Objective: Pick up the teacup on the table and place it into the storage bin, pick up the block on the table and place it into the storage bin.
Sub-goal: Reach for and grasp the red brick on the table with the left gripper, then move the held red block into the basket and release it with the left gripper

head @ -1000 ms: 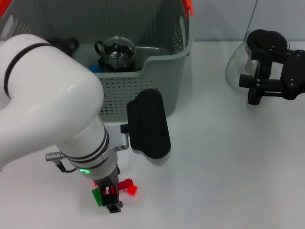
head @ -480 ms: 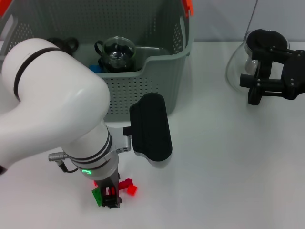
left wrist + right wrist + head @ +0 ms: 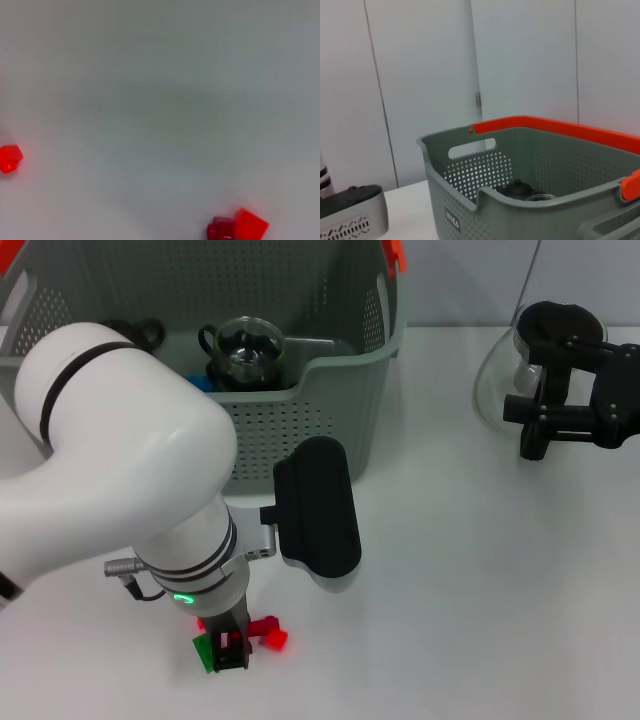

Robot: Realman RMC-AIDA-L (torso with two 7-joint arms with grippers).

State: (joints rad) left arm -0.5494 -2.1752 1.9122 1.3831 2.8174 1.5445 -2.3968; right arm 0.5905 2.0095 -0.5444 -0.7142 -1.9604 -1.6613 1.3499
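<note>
The grey perforated storage bin (image 3: 300, 420) stands at the back left, with orange-red handle parts (image 3: 396, 254). It also shows in the right wrist view (image 3: 485, 200), with its small black label (image 3: 452, 220). A glass teacup (image 3: 248, 348) with a dark handle sits inside the bin. My left gripper (image 3: 231, 652) points down at the table's front edge, in a small cluster of blocks: a red block (image 3: 267, 632) beside it and a green block (image 3: 204, 652) on its other side. Red blocks show in the left wrist view (image 3: 239, 227). My right gripper (image 3: 540, 415) hangs parked at the far right, open and empty.
A dark item (image 3: 140, 332) and a blue piece (image 3: 197, 383) also lie in the bin. A clear glass pot (image 3: 495, 380) stands at the back right, partly behind my right gripper. My left arm's black wrist block (image 3: 317, 508) hangs just in front of the bin.
My left arm has shifted slightly, and its gripper tip has drawn back a little from the table's front edge. The blocks and the right arm have not moved.
</note>
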